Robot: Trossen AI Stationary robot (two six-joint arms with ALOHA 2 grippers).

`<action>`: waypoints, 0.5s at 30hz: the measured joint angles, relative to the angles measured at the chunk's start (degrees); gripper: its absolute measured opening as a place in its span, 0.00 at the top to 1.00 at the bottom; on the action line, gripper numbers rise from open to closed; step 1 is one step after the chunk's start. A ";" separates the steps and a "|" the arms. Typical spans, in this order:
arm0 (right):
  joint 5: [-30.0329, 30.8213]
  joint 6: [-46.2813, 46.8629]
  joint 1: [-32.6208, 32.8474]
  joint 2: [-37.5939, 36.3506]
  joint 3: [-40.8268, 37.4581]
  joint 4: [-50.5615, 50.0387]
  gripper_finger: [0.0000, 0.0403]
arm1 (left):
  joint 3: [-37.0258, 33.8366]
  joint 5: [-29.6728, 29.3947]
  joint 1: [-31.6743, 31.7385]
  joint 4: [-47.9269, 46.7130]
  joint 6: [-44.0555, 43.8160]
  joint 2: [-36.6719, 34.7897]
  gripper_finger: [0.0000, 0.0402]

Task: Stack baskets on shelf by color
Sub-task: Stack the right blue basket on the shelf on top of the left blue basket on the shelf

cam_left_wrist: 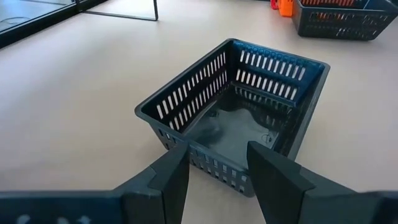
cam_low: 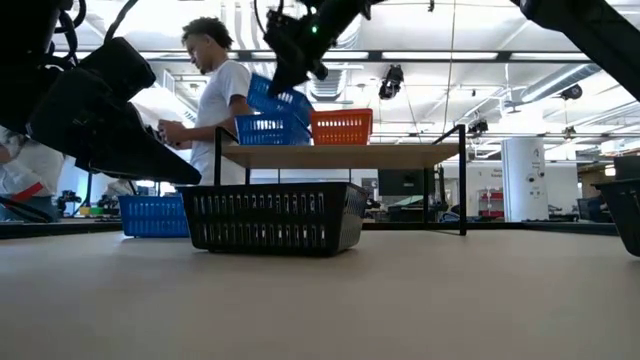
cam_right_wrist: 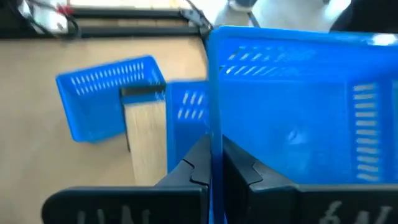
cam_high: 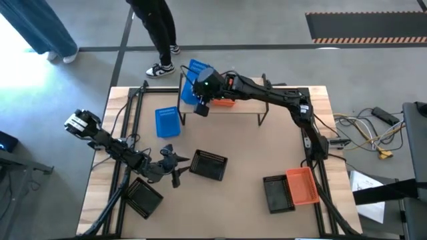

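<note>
Stacking blue: right gripper (cam_right_wrist: 216, 163) clamped on blue basket (cam_right_wrist: 298, 112) above shelf (cam_high: 247, 109) at eleven o'clock; next, lower squarely. Left gripper (cam_left_wrist: 217, 171) open, facing black basket (cam_left_wrist: 233, 118).

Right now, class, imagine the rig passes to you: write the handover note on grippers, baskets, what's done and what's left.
Right gripper: shut on a blue basket's wall, held tilted over the shelf.
Left gripper: open, facing a black basket on the table.
Done: one blue basket and one orange basket on the shelf.
Left: third blue basket, three black, one orange basket on the table.
</note>
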 joint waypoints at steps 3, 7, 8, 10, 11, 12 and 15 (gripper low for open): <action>-0.04 -0.06 0.07 0.03 -0.95 -0.66 0.96 | 0.00 0.00 0.00 -0.03 -0.11 0.00 0.64; -0.07 -0.48 0.09 0.03 -0.98 -1.14 0.87 | -0.02 0.02 0.00 -0.01 -0.28 0.00 0.64; -0.02 -0.75 0.09 0.03 -0.98 -1.18 0.84 | -0.02 0.02 0.00 -0.01 -0.28 0.00 0.64; -0.03 -1.23 0.09 0.01 -0.78 -1.27 0.78 | -0.02 0.02 0.00 -0.01 -0.28 0.00 0.64; -0.02 -1.77 0.08 -0.14 -0.68 -1.31 0.75 | -0.01 0.04 0.00 -0.01 -0.28 0.00 0.64; 0.00 -2.44 0.08 -0.44 -0.62 -1.65 0.72 | -0.02 0.04 0.00 -0.03 -0.30 0.00 0.64; 0.01 -2.88 0.41 -2.06 -0.44 -3.41 0.65 | -0.02 0.05 0.00 -0.03 -0.32 0.00 0.64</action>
